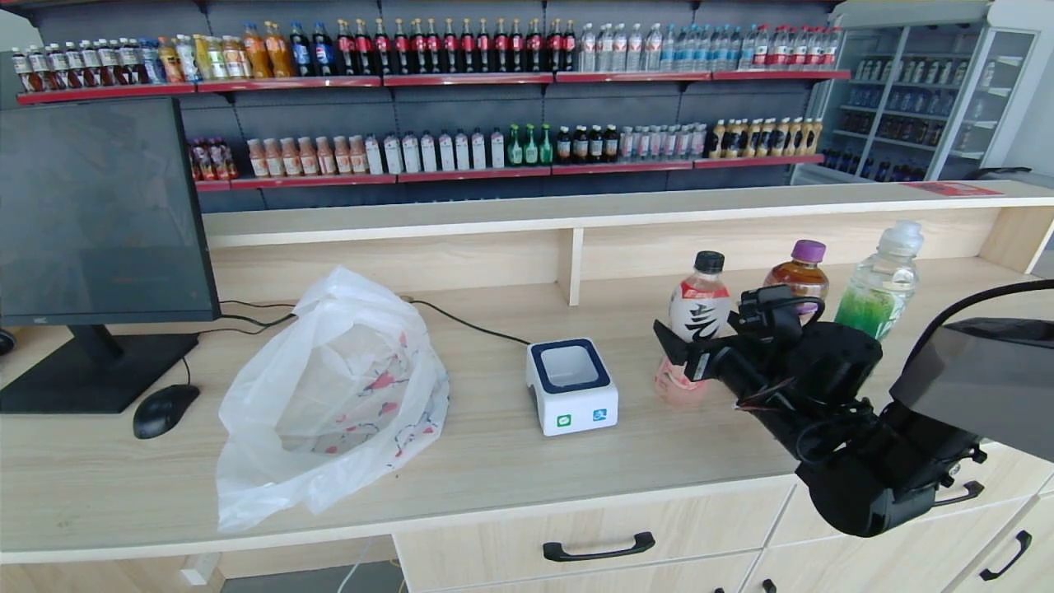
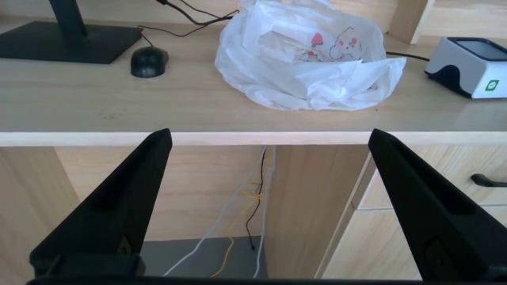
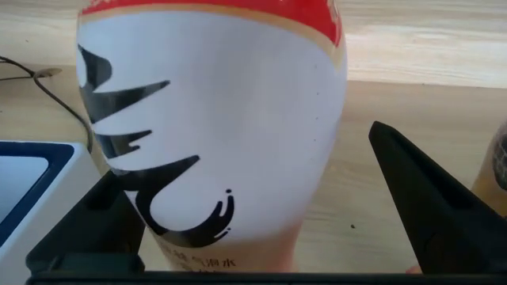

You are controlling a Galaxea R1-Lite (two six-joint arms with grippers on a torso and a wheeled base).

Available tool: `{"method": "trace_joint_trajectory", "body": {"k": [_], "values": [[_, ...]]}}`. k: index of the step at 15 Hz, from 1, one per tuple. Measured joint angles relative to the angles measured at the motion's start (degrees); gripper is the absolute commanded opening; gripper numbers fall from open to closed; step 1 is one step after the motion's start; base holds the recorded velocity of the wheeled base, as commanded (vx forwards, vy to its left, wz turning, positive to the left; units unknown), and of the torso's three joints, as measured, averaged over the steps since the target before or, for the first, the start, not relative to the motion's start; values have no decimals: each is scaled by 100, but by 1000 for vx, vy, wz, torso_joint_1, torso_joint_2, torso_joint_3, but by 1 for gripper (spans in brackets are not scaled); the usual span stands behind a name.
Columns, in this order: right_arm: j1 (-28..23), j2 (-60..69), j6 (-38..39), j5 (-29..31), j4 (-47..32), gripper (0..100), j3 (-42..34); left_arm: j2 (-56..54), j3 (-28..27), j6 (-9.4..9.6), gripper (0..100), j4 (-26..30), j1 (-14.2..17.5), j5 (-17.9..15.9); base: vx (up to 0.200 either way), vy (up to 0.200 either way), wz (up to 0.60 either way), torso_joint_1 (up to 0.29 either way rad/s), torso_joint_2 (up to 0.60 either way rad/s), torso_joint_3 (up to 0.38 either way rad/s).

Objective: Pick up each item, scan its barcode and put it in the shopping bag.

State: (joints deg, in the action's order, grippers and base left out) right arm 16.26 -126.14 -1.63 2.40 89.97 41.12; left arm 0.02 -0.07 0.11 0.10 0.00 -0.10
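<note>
One bottle point(image 3: 214, 119) between spread fingers point(image 3: 432, 218)

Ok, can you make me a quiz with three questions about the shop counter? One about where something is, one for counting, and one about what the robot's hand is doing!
1. Where is the barcode scanner?
A) between the shopping bag and the bottles
B) on a shelf
C) behind the monitor

2. How many bottles stand on the counter?
A) one
B) three
C) six

3. What is the right gripper doing?
A) shut on the mouse
B) inside the bag
C) open around the black-capped bottle

Answers:
1 A: the bag lies on one side of it and the bottles on the other.
2 B: black-capped bottle, purple-capped bottle, green-labelled bottle.
3 C: a gap shows between one finger and the bottle.
</note>
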Motion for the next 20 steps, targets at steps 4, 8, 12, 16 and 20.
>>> {"method": "trace_joint_trajectory", "body": {"k": [4, 8, 12, 16, 20], "values": [[-11, -182, -11, 20, 0, 100, 168, 0, 2, 5, 100, 0, -2, 0, 0, 0, 0, 0, 0, 0], [-4, -322, -13, 33, 0, 100, 372, 0, 2, -4, 100, 0, 0, 0, 0, 0, 0, 0, 0, 0], [-4, -361, 11, 30, -2, 0, 439, 0, 2, 0, 100, -2, 0, 0, 0, 0, 0, 0, 0, 0], [-12, -355, 24, 39, -5, 0, 450, 0, 2, 5, 100, 0, 0, 0, 0, 0, 0, 0, 0, 0], [-11, -274, 101, 35, -28, 0, 435, 0, 2, 7, 100, -2, -5, -1, 0, 0, 0, 0, 0, 0]]}}
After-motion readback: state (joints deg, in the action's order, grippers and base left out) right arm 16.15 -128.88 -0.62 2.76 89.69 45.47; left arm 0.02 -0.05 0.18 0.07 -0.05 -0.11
